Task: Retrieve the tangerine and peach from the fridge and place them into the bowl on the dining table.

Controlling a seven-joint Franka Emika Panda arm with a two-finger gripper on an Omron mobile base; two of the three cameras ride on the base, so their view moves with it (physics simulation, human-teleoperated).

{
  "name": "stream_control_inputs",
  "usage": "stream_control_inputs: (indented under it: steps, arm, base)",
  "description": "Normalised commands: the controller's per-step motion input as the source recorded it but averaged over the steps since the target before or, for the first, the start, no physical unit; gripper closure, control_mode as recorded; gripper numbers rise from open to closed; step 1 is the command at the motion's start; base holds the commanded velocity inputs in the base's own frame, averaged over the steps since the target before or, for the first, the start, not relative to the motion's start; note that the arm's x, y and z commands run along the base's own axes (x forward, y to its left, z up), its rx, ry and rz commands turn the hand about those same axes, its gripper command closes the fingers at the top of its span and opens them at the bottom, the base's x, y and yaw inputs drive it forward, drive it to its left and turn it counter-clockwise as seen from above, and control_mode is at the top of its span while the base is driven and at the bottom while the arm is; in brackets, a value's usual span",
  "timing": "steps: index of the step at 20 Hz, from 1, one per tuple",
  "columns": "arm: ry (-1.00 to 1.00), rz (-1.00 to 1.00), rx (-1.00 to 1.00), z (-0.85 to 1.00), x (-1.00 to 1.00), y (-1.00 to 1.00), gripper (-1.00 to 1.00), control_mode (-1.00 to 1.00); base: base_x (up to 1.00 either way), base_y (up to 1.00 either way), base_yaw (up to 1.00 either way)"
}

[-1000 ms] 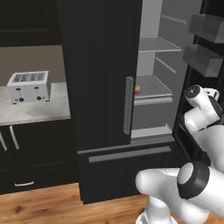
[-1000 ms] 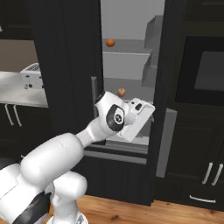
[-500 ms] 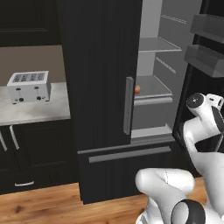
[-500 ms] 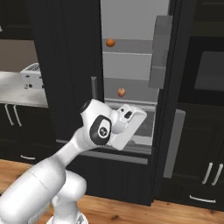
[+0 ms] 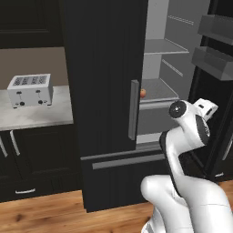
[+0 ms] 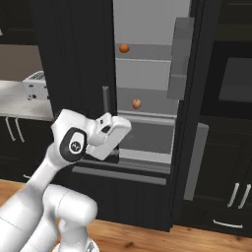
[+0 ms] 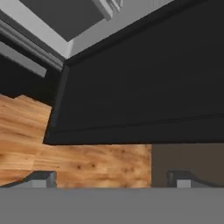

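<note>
Black fridge (image 6: 74, 59), right door swung open. Tangerine (image 6: 124, 47) on upper shelf, peach (image 6: 136, 104) on shelf below. Gripper (image 7: 111, 177) fingers wide, empty, low before the open door.

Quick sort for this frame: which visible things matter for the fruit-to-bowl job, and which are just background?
Job:
- fridge, right door open
- upper fruit, plain orange, on a higher shelf: likely the tangerine
- lower fruit, on the shelf below: likely the peach
- gripper, open, holding nothing

Background:
- toaster on the wall counter
- dark cabinets
- wood floor
</note>
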Motion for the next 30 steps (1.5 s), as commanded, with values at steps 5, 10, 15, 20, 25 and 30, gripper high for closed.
stream_control_inputs:
  steps: [5,10,15,20,25,30]
  arm:
    - [-0.31,-0.20,0.36,0.17,0.00,1.00,-1.00,-1.00]
    - [-0.21,-0.05,0.46,0.07,0.01,0.96,-1.00,-1.00]
    - [-0.09,0.00,0.47,0.05,0.04,0.76,-1.00,-1.00]
    - [-0.05,0.10,0.38,0.06,0.02,0.39,-1.00,-1.00]
    - [-0.10,0.07,0.13,0.00,0.00,-0.03,-1.00,-1.00]
    - [0.00,0.00,0.00,0.00,0.24,-0.20,-1.00,-1.00]
  base:
    - [0.00,0.00,0.00]
    - [0.00,0.00,0.00]
    - [0.00,0.00,0.00]
    - [0.00,0.00,0.00]
    - [0.00,0.00,0.00]
    - [0.00,0.00,0.00]
